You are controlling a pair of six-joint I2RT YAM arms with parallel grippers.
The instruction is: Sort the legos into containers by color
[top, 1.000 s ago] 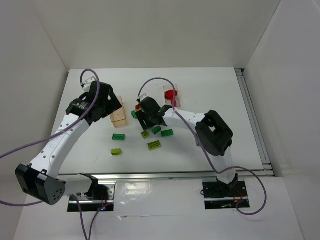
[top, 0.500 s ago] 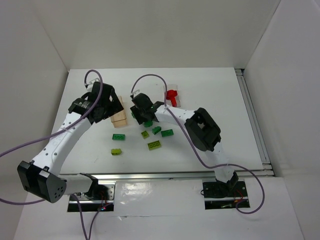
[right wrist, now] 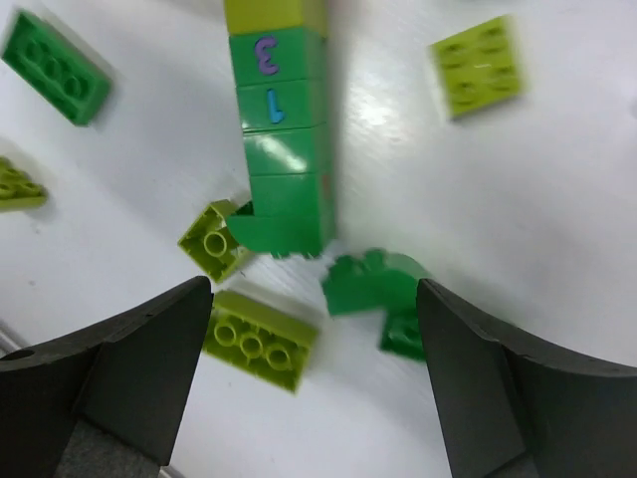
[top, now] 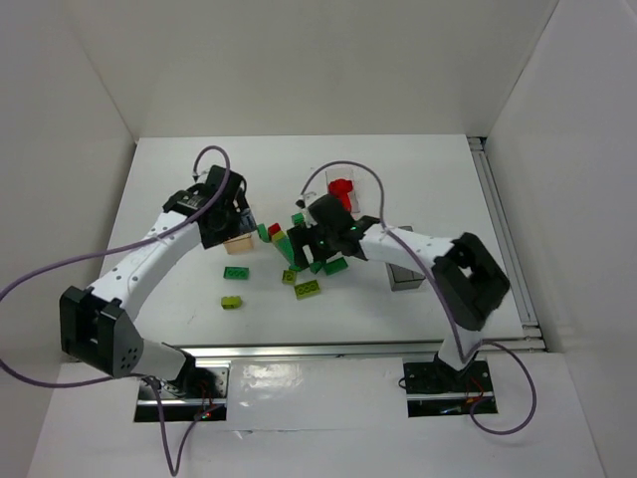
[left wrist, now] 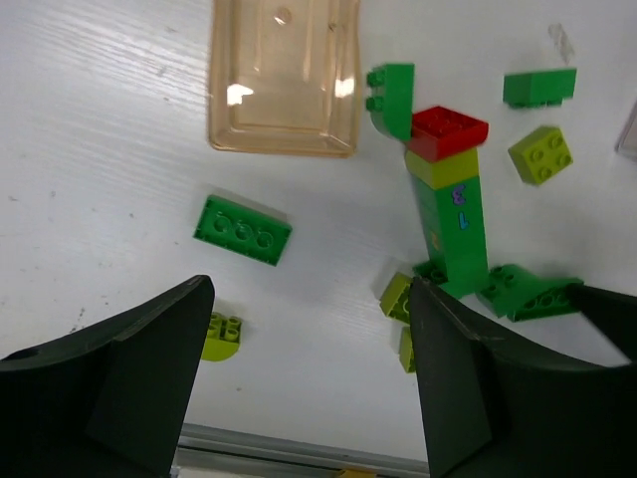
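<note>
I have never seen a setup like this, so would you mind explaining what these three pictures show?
Two white robot arms stand at the near edge of a white table. The wide picture looks down from above and behind them: left arm, right arm. The other two pictures come from a camera on each wrist, so the dark shapes at the bottom are that arm's own fingers: left fingers, right fingers. Both pairs are open and hold nothing. On the table lie loose green, lime and red toy bricks, a stacked column of them, a tan box, a clear box with a red piece in it, and a dark box.
</note>
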